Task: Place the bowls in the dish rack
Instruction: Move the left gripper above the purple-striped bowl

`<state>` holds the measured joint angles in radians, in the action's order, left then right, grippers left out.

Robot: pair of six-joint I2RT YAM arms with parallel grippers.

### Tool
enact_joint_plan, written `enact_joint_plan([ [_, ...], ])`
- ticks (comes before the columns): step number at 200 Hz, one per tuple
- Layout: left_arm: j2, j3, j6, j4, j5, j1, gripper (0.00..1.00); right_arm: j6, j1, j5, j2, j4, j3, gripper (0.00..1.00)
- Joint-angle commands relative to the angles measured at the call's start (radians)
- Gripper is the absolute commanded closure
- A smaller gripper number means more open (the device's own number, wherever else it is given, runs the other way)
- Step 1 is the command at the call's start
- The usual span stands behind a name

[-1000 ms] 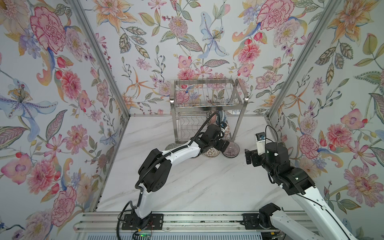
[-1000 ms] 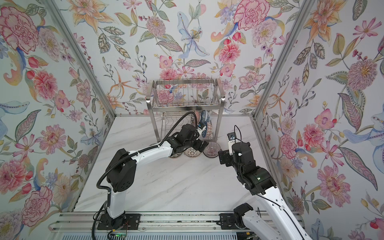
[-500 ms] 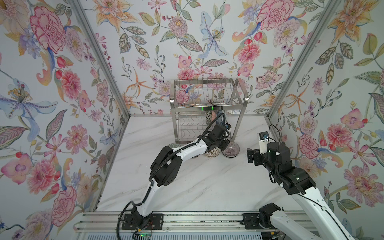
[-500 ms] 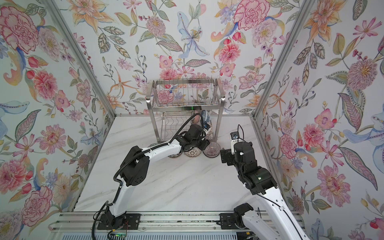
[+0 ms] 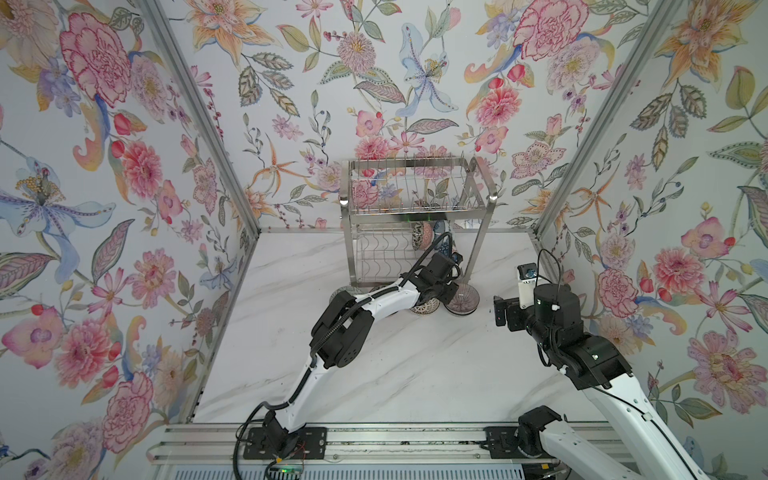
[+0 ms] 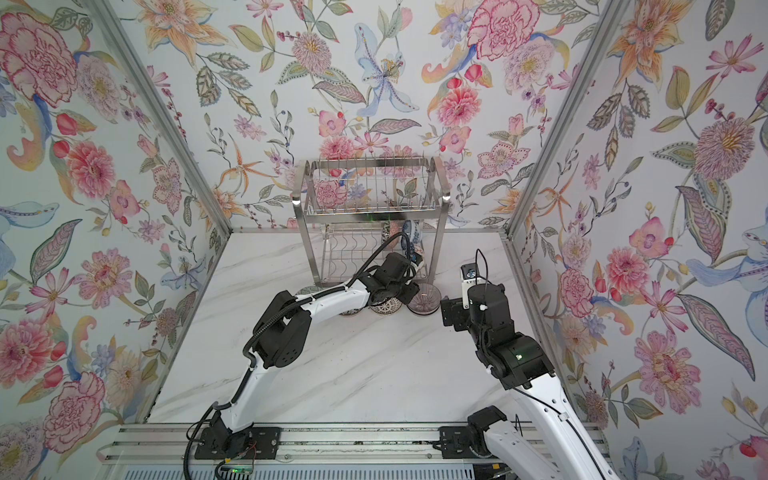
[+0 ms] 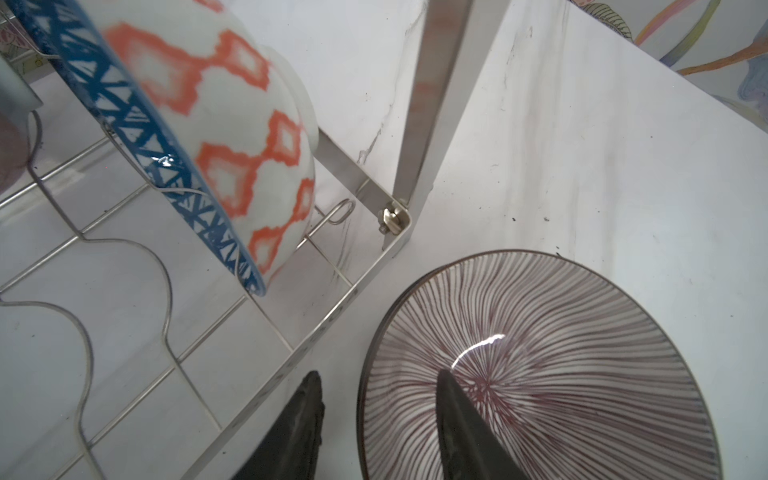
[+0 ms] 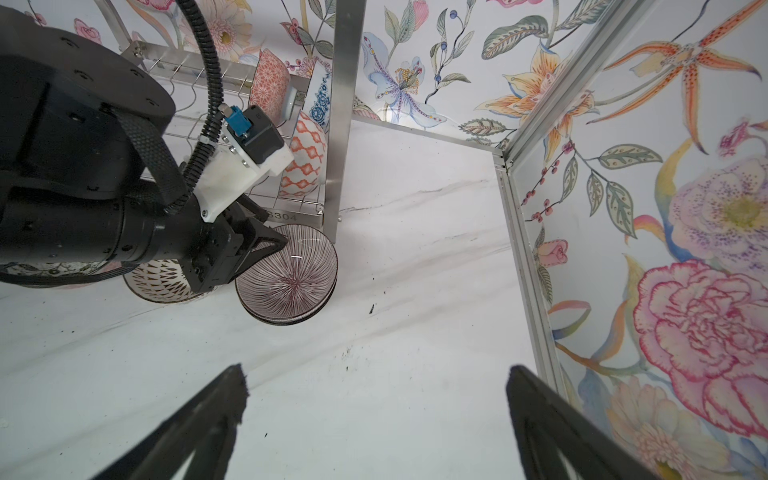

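The left tool (image 7: 378,374) stands half open across the rim of the striped bowl (image 7: 561,353), on the table (image 7: 623,166) by the rack (image 7: 432,124) leg. The bowl could slip or hit that leg. The right tool (image 8: 376,370) is wide and empty.

1. A white surface (image 5: 415,374) with faint grey marble veins fills the floor of the booth.
2. Walls (image 5: 124,166) papered with large pink, orange and blue flowers close it in on three sides.
3. Bare metal posts (image 5: 199,112) run up the two back corners, and a metal strip (image 5: 299,230) lines the foot of the back wall.
4. A slotted metal rail (image 5: 395,442) lies along the near edge.
5. Small dark specks (image 8: 371,308) dot the surface.
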<state>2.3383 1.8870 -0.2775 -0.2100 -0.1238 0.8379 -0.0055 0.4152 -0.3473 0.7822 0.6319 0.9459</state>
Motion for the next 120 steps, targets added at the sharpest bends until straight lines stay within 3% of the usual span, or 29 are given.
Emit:
enact_joint_plan([
  [1,0.031,0.044,0.004,-0.034,0.015,0.002,0.55,0.015,-0.007,0.005,-0.012,-0.014,-0.018,0.01],
  [45,0.033,0.041,0.006,-0.026,0.015,-0.002,0.60,0.013,-0.006,0.004,-0.015,-0.015,-0.022,0.01],
  [120,0.007,0.020,0.009,-0.021,0.024,-0.006,0.77,0.013,-0.006,-0.001,-0.027,-0.018,-0.026,0.01],
])
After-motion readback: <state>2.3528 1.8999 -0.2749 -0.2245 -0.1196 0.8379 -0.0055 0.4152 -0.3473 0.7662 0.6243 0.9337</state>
